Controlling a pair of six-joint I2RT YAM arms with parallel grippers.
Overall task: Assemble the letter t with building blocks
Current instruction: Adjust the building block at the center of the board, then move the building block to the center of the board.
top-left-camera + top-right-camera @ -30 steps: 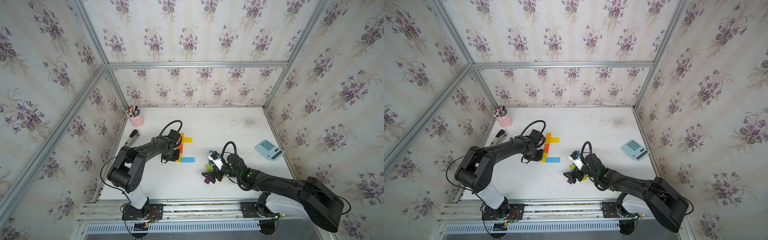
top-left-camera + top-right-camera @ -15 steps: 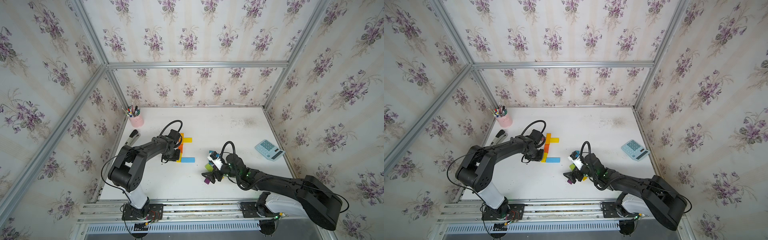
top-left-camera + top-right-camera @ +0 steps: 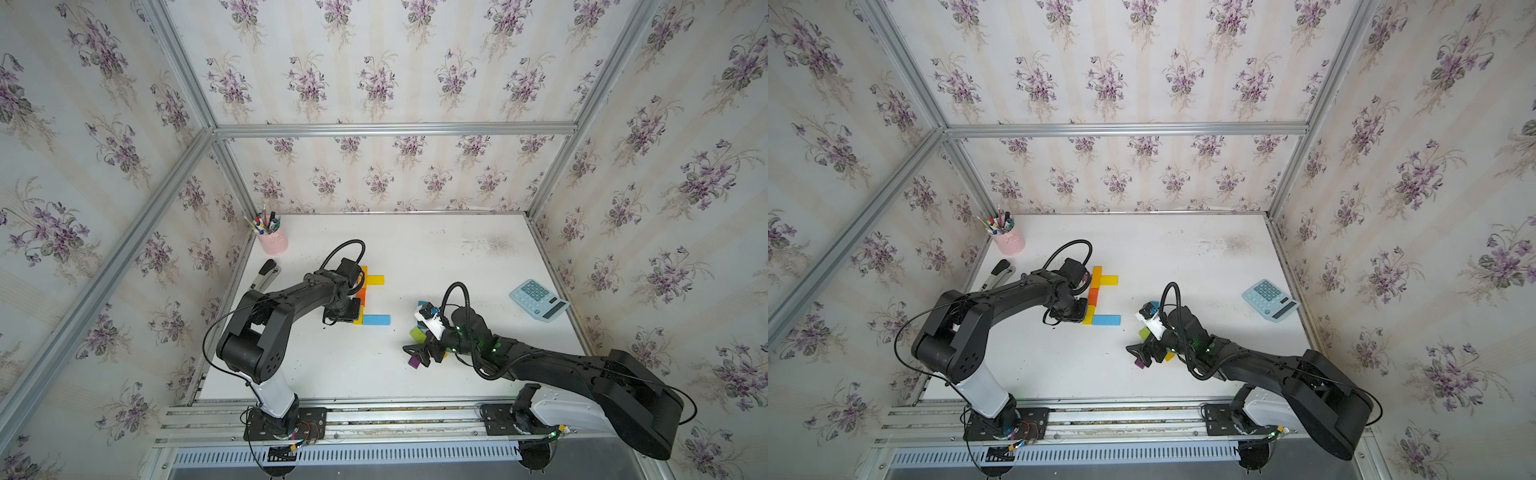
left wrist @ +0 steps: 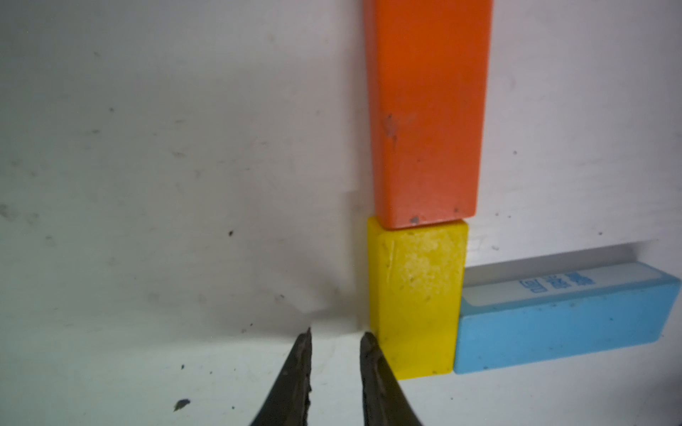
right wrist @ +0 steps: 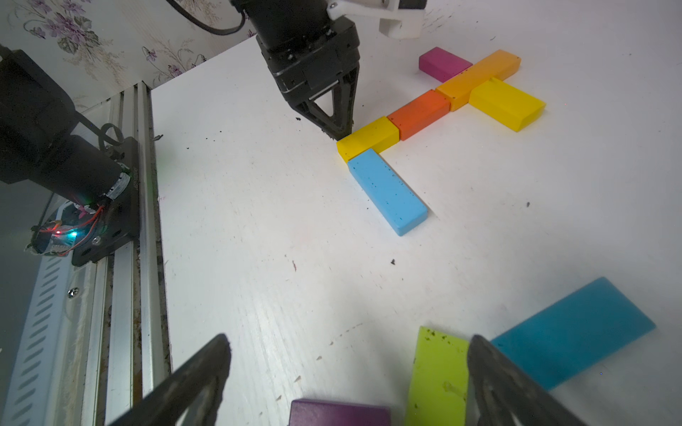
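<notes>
A line of building blocks lies left of the table's middle: light orange (image 5: 479, 75), orange (image 4: 428, 110) and yellow (image 4: 417, 295). A yellow block (image 3: 375, 280) and a magenta one (image 5: 444, 63) flank the far end, and a light blue block (image 3: 376, 319) juts right at the near end. My left gripper (image 4: 337, 333) is down at the table, one fingertip against the near yellow block's side, its jaws a narrow gap apart with nothing between. My right gripper (image 5: 348, 343) is wide open over a purple block (image 5: 339, 413). A lime block (image 5: 439, 372) lies just inside one finger and a teal block (image 5: 572, 332) beyond it.
A pale blue calculator (image 3: 539, 300) lies at the right edge. A pink pen cup (image 3: 273, 241) stands in the back left corner, with a stapler (image 3: 264, 276) along the left edge. The metal rail (image 5: 125, 258) runs along the table's front edge.
The left gripper's jaws have parted slightly beside the yellow block. Neither arm has visibly shifted, and the blocks lie as before.
</notes>
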